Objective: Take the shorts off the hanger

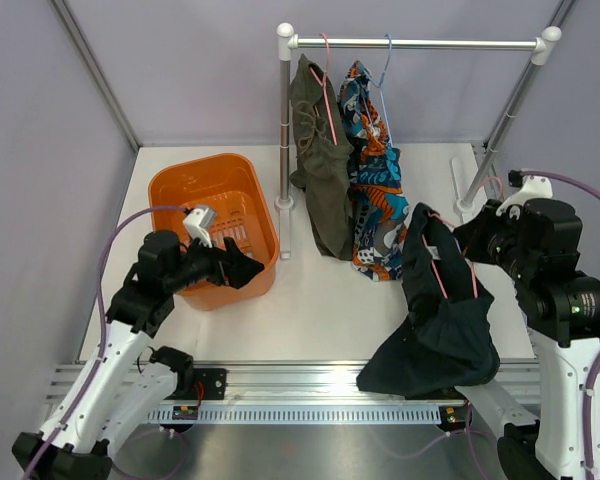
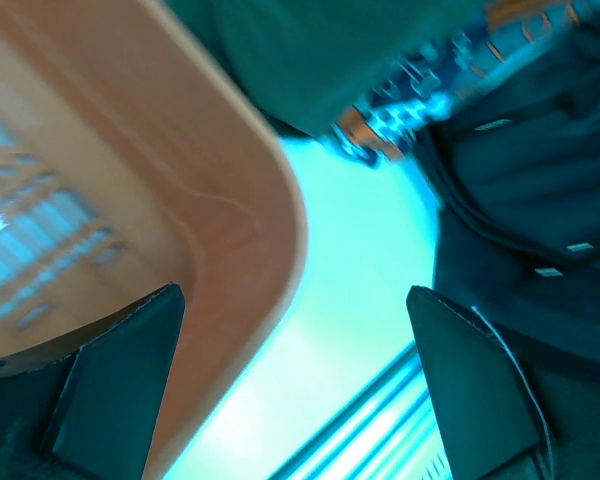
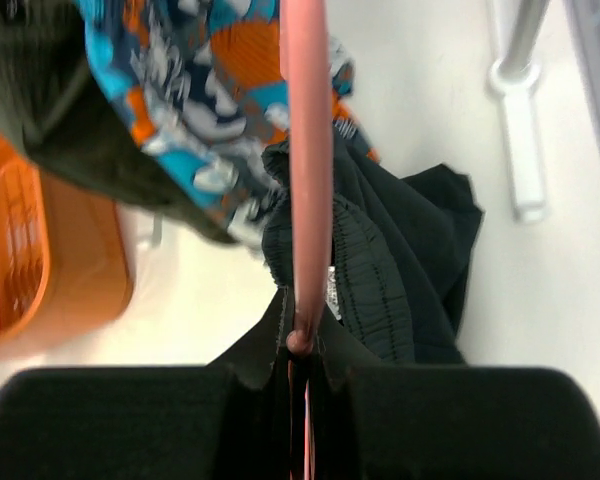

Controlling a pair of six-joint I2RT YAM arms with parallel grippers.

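Note:
Black shorts (image 1: 435,320) hang on a pink hanger (image 1: 438,268) off the rail, their lower part draped over the table's front edge. My right gripper (image 1: 470,240) is shut on the pink hanger (image 3: 307,160), with the black shorts (image 3: 400,270) below it. My left gripper (image 1: 242,268) is open and empty, at the near right rim of the orange basket (image 1: 202,190). In the left wrist view the open gripper (image 2: 295,375) frames the basket's corner (image 2: 230,210) and the black shorts (image 2: 540,200) show at right.
A clothes rail (image 1: 415,43) at the back holds olive shorts (image 1: 320,160) on a pink hanger and patterned blue-orange shorts (image 1: 373,170) on a blue hanger. Its posts (image 1: 284,140) stand next to the basket and at right. A metal rail (image 1: 310,385) runs along the front edge.

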